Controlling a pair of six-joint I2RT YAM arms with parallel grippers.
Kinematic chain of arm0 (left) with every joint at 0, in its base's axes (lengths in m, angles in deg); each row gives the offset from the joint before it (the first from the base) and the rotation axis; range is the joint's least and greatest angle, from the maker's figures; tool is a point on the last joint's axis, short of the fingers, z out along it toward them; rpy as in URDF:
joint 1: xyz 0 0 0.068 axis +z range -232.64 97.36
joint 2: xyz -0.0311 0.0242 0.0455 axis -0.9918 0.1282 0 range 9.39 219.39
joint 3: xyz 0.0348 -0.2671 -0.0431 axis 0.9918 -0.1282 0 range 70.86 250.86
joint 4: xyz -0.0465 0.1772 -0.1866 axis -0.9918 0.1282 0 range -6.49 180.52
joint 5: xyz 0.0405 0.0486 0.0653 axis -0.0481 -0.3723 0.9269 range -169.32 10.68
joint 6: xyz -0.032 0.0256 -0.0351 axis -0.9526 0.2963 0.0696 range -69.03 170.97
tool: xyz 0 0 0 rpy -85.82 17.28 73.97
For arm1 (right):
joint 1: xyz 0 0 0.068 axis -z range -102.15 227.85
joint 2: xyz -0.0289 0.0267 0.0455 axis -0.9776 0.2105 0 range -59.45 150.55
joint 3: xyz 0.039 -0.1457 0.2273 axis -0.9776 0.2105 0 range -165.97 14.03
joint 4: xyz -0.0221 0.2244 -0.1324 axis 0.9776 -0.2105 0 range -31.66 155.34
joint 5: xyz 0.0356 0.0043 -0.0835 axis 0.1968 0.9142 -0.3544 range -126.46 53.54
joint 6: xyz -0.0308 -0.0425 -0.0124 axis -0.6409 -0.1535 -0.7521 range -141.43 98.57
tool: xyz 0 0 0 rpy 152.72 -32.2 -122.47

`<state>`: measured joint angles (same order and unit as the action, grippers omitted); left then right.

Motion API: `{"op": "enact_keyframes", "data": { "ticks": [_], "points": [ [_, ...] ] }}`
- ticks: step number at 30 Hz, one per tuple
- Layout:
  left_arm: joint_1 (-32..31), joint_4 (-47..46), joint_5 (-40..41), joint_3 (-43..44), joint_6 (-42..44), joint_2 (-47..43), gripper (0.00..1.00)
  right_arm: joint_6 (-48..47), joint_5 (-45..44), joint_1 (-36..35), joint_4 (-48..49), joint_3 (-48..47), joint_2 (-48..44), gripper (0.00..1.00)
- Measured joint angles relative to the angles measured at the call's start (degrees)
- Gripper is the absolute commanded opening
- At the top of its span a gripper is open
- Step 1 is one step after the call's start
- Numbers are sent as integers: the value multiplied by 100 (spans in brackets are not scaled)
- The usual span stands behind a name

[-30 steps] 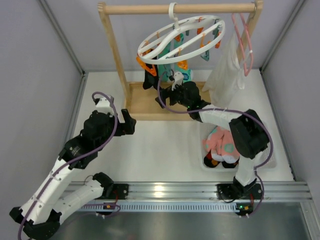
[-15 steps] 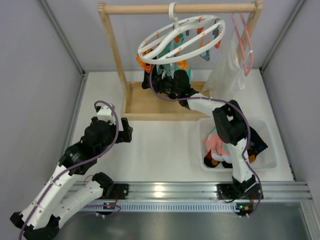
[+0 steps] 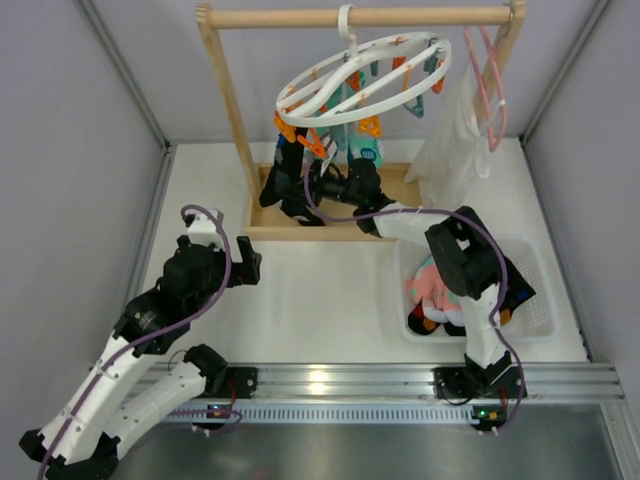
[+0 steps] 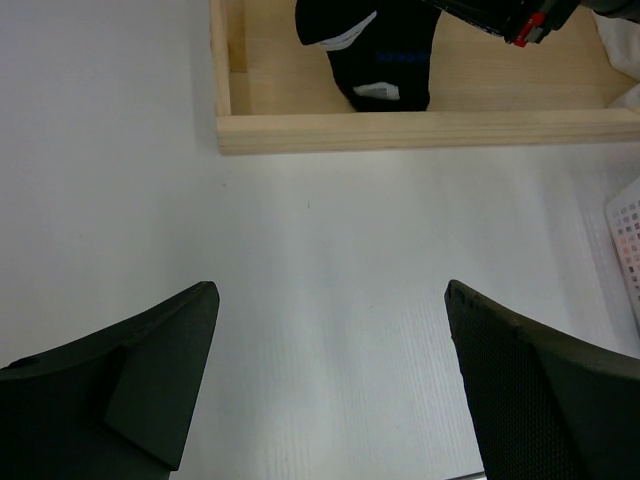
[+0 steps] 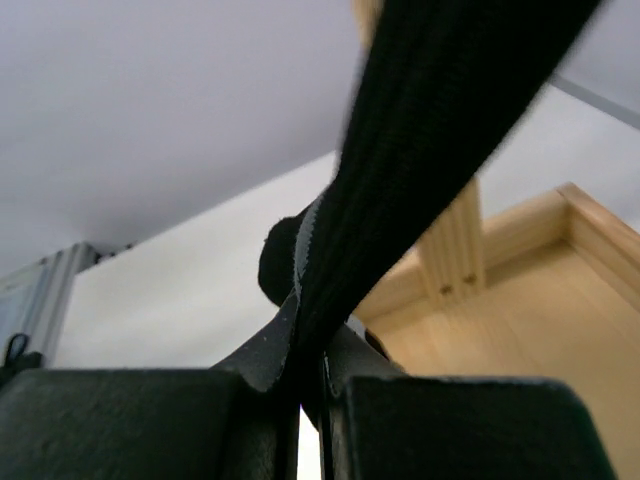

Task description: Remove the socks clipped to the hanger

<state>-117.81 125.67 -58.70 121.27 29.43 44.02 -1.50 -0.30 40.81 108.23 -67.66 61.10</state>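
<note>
The white ring hanger (image 3: pixel 400 88) hangs tilted from the wooden rail, with orange and teal clips on it. A black sock (image 3: pixel 282 185) hangs from a clip on its left side, and a teal sock (image 3: pixel 366 150) hangs behind my right arm. My right gripper (image 3: pixel 316 186) reaches left under the ring and is shut on the black sock. In the right wrist view the ribbed black sock (image 5: pixel 440 150) runs taut up out of the shut right gripper (image 5: pixel 310 362). My left gripper (image 4: pixel 330 292) is open and empty above the white table, well short of the black sock (image 4: pixel 380 50).
The wooden rail frame (image 3: pixel 230 100) has a tray-like base (image 4: pixel 420 130) under the socks. A white garment (image 3: pixel 450 150) on a pink wire hanger (image 3: pixel 486 80) hangs at the right. A white basket (image 3: pixel 535 305) at the front right holds pink socks (image 3: pixel 440 285).
My right gripper has reached left under the ring and shut on the black sock, which now stretches down and to the left. The left arm has drawn back a little.
</note>
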Motion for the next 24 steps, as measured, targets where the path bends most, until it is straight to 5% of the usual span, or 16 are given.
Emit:
{"op": "enact_keyframes", "data": {
  "ticks": [13,24],
  "points": [
    [0,2,271,-31,-105,-313,98,1429,562,-227,1930,944,-654,0],
    [0,2,483,-31,-131,-426,98,1558,562,-229,2087,2061,-1906,0]
  ]
}}
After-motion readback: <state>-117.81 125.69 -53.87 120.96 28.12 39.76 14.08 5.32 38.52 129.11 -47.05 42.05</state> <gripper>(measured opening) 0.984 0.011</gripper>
